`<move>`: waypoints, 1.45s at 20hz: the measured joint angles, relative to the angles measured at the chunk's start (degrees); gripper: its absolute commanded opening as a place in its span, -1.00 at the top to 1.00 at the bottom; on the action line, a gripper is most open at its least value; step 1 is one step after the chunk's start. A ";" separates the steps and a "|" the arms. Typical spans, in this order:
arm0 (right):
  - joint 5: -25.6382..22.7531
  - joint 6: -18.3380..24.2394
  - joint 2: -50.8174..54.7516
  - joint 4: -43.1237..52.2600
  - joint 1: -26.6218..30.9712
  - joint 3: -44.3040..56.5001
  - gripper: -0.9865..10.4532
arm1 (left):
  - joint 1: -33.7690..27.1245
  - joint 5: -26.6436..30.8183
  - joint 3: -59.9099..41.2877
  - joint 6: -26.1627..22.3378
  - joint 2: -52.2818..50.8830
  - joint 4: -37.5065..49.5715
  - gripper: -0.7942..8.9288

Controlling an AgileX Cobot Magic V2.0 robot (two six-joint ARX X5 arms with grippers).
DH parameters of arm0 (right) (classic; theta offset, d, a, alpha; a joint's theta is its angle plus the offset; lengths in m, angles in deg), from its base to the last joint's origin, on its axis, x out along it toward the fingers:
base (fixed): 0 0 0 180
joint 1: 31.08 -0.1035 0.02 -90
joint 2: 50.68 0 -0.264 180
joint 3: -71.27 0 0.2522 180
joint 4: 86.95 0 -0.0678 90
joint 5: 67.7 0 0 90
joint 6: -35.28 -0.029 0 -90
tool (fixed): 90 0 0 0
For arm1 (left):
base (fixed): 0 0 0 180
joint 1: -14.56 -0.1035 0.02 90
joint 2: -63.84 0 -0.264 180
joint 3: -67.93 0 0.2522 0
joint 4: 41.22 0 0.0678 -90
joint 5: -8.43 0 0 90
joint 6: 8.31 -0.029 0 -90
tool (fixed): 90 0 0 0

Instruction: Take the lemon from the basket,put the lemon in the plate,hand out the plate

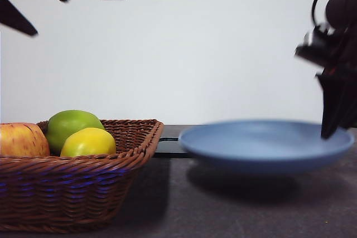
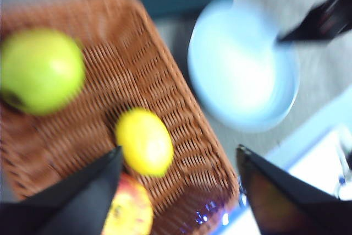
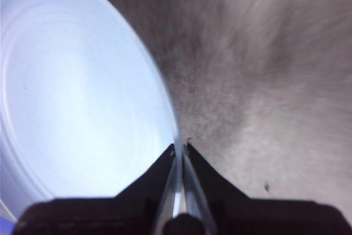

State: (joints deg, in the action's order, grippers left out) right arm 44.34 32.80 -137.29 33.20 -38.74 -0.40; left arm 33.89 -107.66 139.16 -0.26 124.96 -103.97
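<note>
I see my right pincer [image 3: 180, 149] as two matte black wedges tapering to thin tips. Its arm is dark and bulky, with a rounded black joint, a looping black cable and a small pale block. My left pincer [image 2: 176, 158] shows broad black triangular jaws.

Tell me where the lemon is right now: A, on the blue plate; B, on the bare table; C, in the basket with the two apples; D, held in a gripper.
C: the lemon lies in the basket beside both apples, while the plate holds nothing.
</note>
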 measured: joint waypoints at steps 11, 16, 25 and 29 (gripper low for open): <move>-0.02 -0.07 18.84 -4.52 0.61 0.00 0.82 | 10.47 13.73 0.00 5.73 17.77 4.74 -0.02; 0.00 -0.07 20.72 -5.11 0.61 0.00 0.82 | 10.95 13.70 0.00 6.62 24.09 7.08 -0.02; -0.02 -0.07 20.79 -5.99 0.61 0.00 0.82 | 13.86 13.90 0.02 7.04 29.90 9.79 -0.01; -0.02 -0.07 20.79 -5.99 0.61 0.00 0.82 | 14.34 16.06 0.02 7.02 29.88 10.03 0.31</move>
State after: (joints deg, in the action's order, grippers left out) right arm 44.32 32.74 -116.50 27.21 -38.13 -0.40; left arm 48.23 -91.59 139.18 6.76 154.84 -93.94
